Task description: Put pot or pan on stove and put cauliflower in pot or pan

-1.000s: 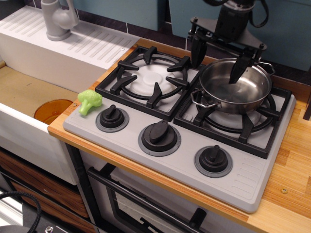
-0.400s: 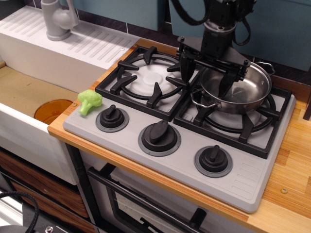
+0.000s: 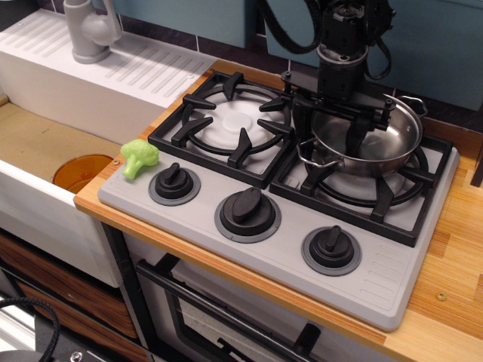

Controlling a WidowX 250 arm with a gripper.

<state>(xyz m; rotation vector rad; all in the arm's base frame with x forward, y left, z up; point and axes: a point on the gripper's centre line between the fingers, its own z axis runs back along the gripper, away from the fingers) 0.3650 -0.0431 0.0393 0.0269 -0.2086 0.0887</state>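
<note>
While the pot point(image 3: 367, 137) sat on the right-hand grate of the stove point(image 3: 377, 279), we saw our gripper point(image 3: 330, 130) standing over the pot's nine o'clock rim. Its jaws were spread wide, one black finger point(image 3: 301, 121) just outside the wall and the other point(image 3: 355, 139) reaching down inside the bowl. We could not tell whether either finger touched the steel. The pot stood level, one loop handle toward seven o'clock and the other toward one o'clock.

The cauliflower point(image 3: 139, 157) lay at the stove's nine o'clock corner, well apart from the pot, just beside the leftmost knob point(image 3: 173, 182), partly on the grey top and partly on the wooden counter point(image 3: 453, 249). The left grate point(image 3: 230, 124) carried nothing. Off at ten o'clock stood a white drainboard with a grey faucet point(image 3: 90, 29), and below it an orange disc point(image 3: 81, 172) lay in the sink.
</note>
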